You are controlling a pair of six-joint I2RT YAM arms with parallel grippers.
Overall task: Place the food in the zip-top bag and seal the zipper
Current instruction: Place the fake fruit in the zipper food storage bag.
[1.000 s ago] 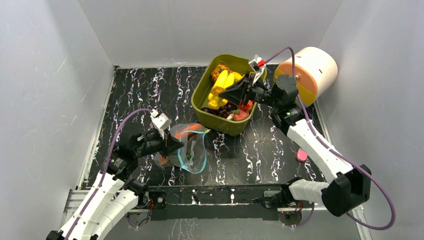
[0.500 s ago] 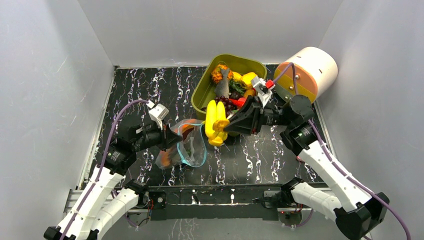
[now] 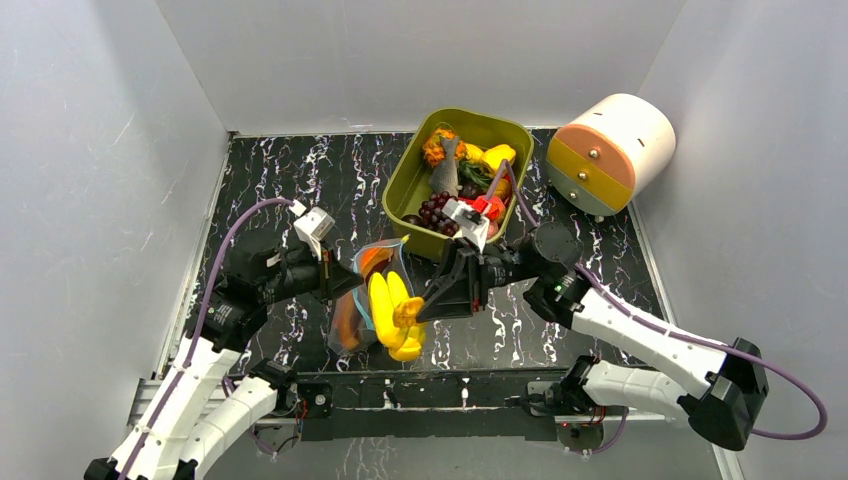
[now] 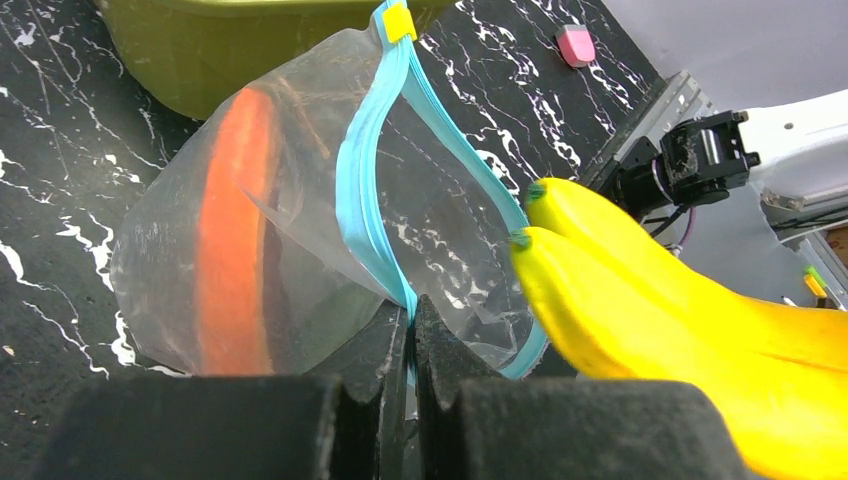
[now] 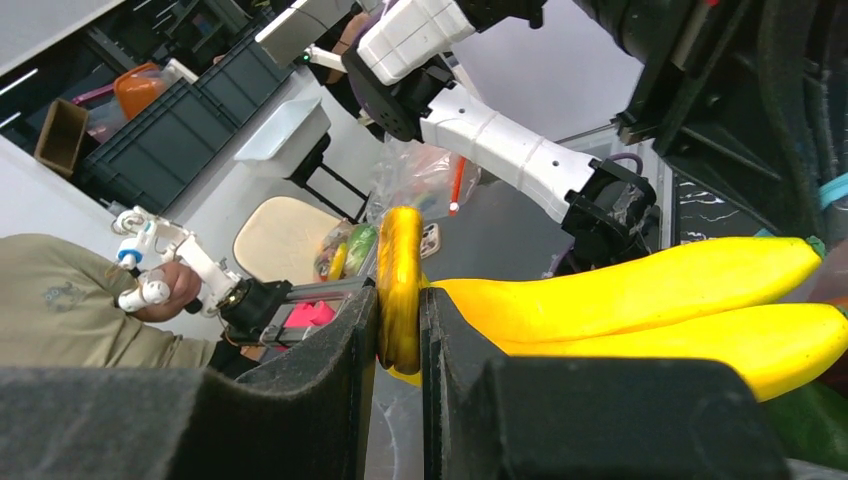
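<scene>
The clear zip-top bag (image 3: 358, 300) hangs left of centre with its mouth facing right. My left gripper (image 4: 411, 306) is shut on the teal zipper (image 4: 370, 170) at the near rim. An orange piece of food (image 4: 230, 250) lies inside the bag. A yellow slider tab (image 4: 400, 20) sits at the zipper's far end. My right gripper (image 5: 400, 300) is shut on the stem of a yellow banana bunch (image 5: 650, 300). The banana bunch (image 3: 395, 315) hangs right at the bag's mouth, tips toward it, with my right gripper (image 3: 425, 303) just beside it on the right.
The olive-green tub (image 3: 408, 185) behind the bag holds several more toy foods, among them grapes (image 3: 435, 212) and a fish. A white and orange cylinder with drawers (image 3: 610, 150) stands at the back right. A pink piece (image 4: 575, 45) lies on the marbled table.
My right arm has carried the banana bunch out of the tub, forward and left, to the bag's mouth. My left gripper has kept its hold on the zipper and raised the rim slightly.
</scene>
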